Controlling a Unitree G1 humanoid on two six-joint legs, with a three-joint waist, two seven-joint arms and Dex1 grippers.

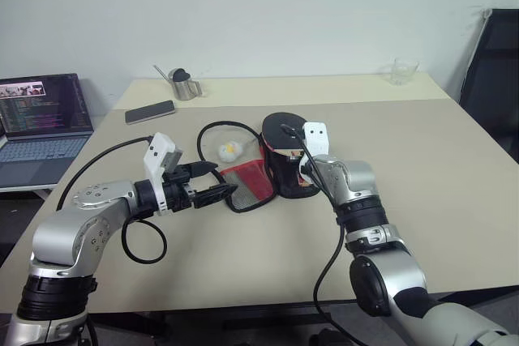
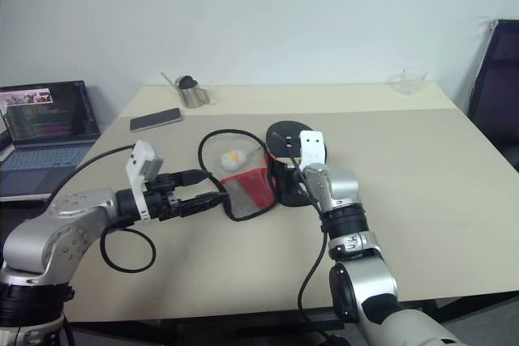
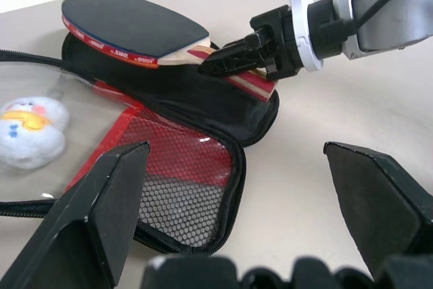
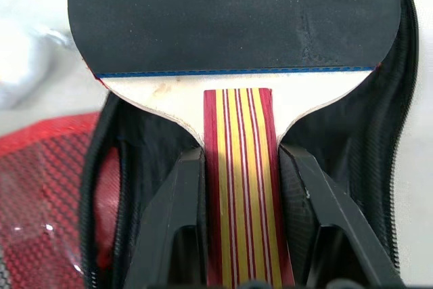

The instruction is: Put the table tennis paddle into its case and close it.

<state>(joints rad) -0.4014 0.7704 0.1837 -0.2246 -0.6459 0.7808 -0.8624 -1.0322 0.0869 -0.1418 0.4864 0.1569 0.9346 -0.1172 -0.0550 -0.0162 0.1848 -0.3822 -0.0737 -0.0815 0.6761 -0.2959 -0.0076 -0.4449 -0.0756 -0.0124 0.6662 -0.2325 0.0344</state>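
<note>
In the middle of the left eye frame, on the beige table top point(image 1: 422, 192), we see the table tennis paddle point(image 3: 132, 26) with its round black rubber face and striped red-and-tan wooden handle. It sits over the black inner lining of the open paddle-shaped zip fabric case point(image 3: 183, 194), its face tilted up and its handle end low, toward the near rim of the case. The right gripper point(image 4: 240, 187) pinches that handle: in the right wrist frame we see a black finger pressed against each side of the striped wood.

The case lies spread open just left of the paddle, its red flap with black mesh pocket turned toward the lower left, and a clear panel beyond it. A small white-and-yellow plush charm point(image 1: 229, 150) rests on that panel, inside the loop of the zip edge.

At lower left of the frame the left gripper point(image 1: 209, 182) hangs with its two black fingers spread wide, holding nothing, its tips just beside the mesh flap; we cannot tell whether they touch it.

Further toward the upper left of the frame lie a dark flat smartphone point(image 1: 150, 112) and a small metal cup point(image 1: 186, 85). A clear glass point(image 1: 403, 71) stands at the upper right corner of the table, and an open laptop point(image 1: 42, 123) sits at the far left edge.
</note>
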